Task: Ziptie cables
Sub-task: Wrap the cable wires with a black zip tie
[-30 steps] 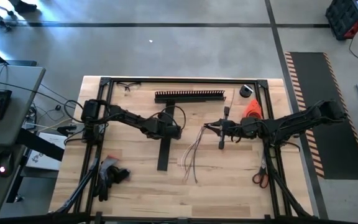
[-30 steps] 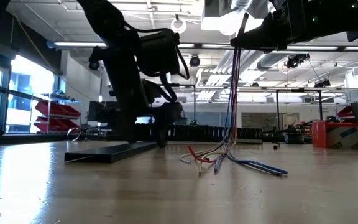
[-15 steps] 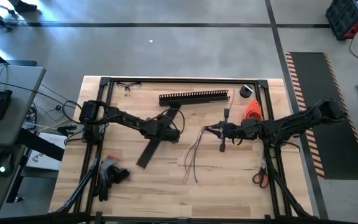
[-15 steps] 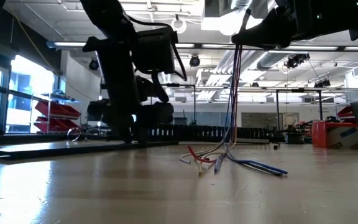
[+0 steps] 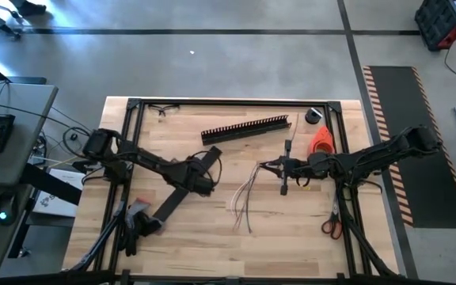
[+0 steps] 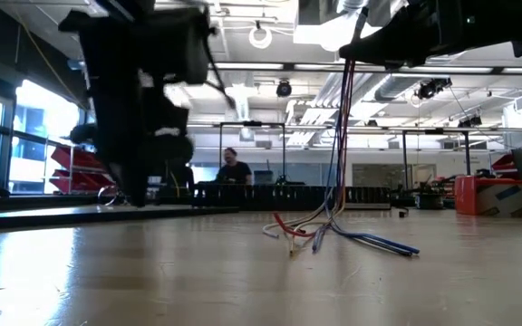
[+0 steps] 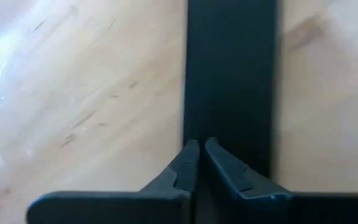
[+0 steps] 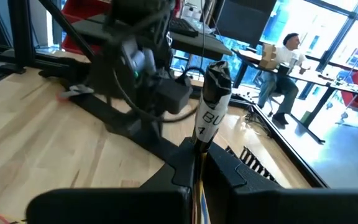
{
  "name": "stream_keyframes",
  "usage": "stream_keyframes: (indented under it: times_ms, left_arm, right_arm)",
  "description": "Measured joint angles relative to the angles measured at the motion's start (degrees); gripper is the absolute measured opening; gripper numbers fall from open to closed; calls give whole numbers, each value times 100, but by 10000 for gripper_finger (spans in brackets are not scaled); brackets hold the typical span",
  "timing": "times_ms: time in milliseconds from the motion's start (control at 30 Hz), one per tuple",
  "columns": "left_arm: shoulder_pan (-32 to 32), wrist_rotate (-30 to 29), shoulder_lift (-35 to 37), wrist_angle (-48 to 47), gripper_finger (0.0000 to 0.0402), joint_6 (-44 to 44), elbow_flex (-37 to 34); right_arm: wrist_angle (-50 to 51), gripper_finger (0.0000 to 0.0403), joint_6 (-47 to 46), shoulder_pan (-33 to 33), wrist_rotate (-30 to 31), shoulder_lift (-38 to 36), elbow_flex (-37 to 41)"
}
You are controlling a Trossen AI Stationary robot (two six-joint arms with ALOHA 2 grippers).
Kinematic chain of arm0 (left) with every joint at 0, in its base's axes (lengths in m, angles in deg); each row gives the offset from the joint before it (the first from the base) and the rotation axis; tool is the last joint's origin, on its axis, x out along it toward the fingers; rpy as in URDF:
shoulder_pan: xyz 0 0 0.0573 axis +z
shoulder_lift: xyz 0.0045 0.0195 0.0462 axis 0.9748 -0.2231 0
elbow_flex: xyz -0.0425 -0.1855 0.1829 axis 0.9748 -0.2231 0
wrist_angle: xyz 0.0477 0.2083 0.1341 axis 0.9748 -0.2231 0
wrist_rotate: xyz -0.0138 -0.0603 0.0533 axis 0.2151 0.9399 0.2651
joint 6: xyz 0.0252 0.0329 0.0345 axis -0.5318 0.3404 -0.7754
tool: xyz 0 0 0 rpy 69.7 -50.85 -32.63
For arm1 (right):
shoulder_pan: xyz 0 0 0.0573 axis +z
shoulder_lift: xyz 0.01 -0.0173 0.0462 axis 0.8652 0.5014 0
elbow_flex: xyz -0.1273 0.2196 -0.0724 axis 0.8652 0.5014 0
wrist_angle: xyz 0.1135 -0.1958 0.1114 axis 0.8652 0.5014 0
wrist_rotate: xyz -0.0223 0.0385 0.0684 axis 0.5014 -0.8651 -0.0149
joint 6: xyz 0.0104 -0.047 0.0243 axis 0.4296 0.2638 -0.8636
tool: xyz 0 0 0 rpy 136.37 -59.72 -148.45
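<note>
Item: cables (image 5: pixel 248 194); top ends pinched in my right gripper (image 5: pixel 264 165), tails fanned on the table (image 5: pixel 291 237); left gripper (image 5: pixel 206 184) pressed together over black strip (image 5: pixel 182 192); risk: loose tails slipping from the pinch if I swing

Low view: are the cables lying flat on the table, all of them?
No. The cables hang down from the right gripper above, and only their lower ends rest splayed on the table.

Bright, even overhead light. Low view: the left arm (image 6: pixel 143 100) is motion-blurred, window (image 6: pixel 34 118) glare beside it, sheen on the surface (image 6: pixel 243 272). Left wrist view soft, out of focus.
</note>
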Motion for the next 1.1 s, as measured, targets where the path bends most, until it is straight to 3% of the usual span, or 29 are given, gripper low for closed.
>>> stream_keyframes:
  times_ms: [167, 300, 367, 533, 700, 800, 900, 1000, 1100]
  left_arm:
    - [289, -196, 65, 132, 2, -309, -515]
    - [414, -311, 307, -336, 0, -112, -628]
    - [503, -322, 568, -866, 0, 140, -758]
    - [658, -499, 1491, -1039, 0, 414, -1242]
    - [415, -1418, 2321, -843, 0, 518, -1264]
    - [115, -2132, 2673, 135, 0, -293, -1192]
    - [-235, -2521, 2784, 1893, 5, -1959, -1223]
    - [-420, -2487, 2642, 3990, 25, -3760, -1301]
    - [-403, -2028, 2289, 5733, 60, -5098, -1304]
  right_arm:
    - [-2, 0, -23, 1, 0, 0, 0]
    - [-40, 0, -98, 0, 0, 0, 0]
    - [-78, 0, -74, 0, 0, -2, 0]
    - [-240, 0, -96, -43, -3, -2, 0]
    - [-603, 0, -223, -149, -461, 0, -40]
    - [-792, 0, -209, -138, -830, 15, -224]
    - [-783, 0, -139, -140, -1025, 104, -478]
    - [-793, 0, -31, -140, -1091, 318, -726]
    - [-754, 0, 147, -140, -1058, 518, -841]
